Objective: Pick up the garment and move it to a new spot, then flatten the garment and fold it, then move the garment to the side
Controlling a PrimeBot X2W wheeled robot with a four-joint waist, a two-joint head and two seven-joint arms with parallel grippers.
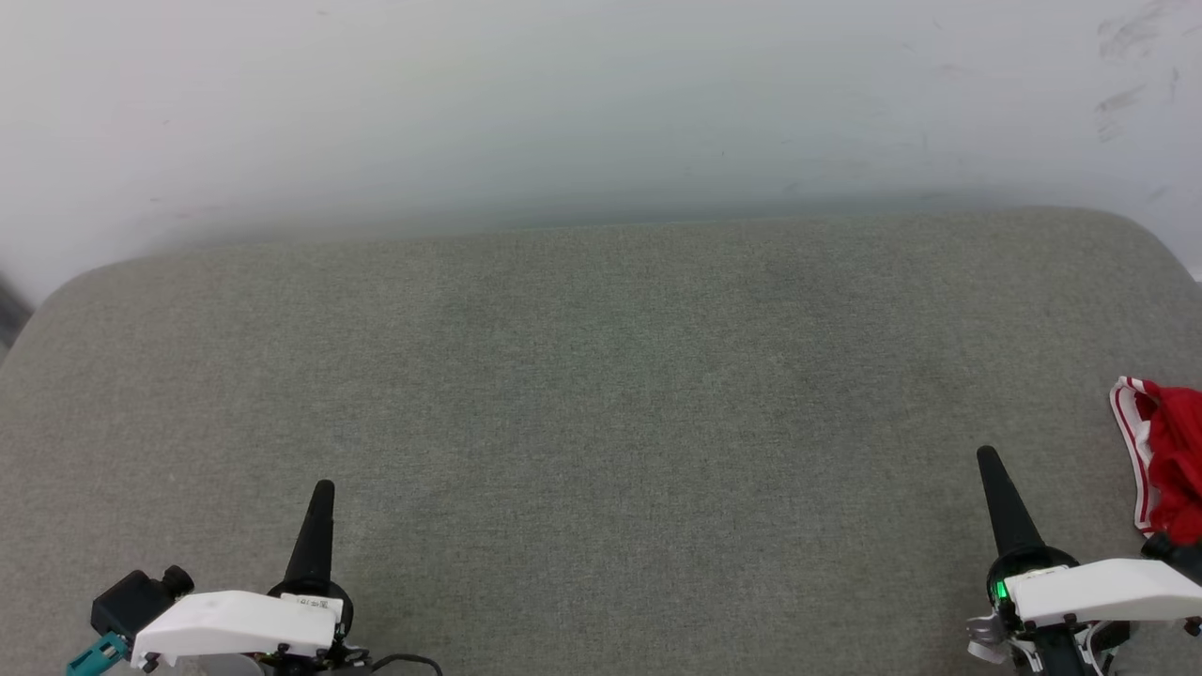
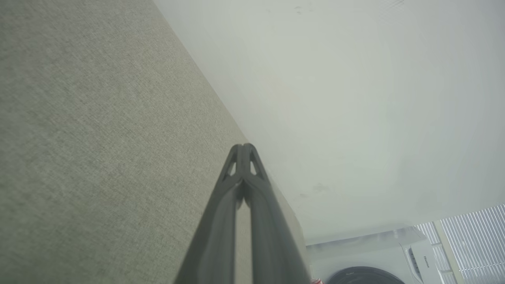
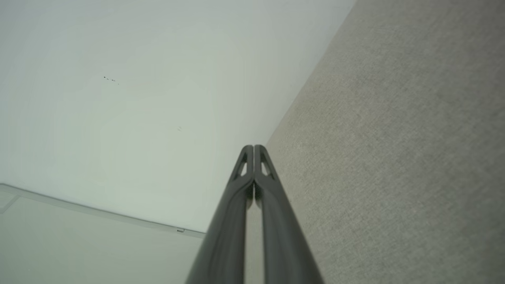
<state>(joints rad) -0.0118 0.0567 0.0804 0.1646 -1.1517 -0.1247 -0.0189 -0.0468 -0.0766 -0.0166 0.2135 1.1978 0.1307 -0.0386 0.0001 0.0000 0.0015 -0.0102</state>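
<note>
Grey fabric surface (image 1: 601,422) spans head view, white wall (image 1: 563,103) behind. Bunched red jersey (image 1: 1174,460) w/ white-striped trim sits at surface's far right, partly cut off by frame edge. The left gripper (image 1: 323,488) at lower left & right gripper (image 1: 986,455) near jersey are both clenched, holding nothing.

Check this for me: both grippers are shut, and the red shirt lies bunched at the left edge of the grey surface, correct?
Wrong side: the head view shows the shirt bunched at the right edge of the grey surface, beyond the right gripper. That and the left gripper are shut.
</note>
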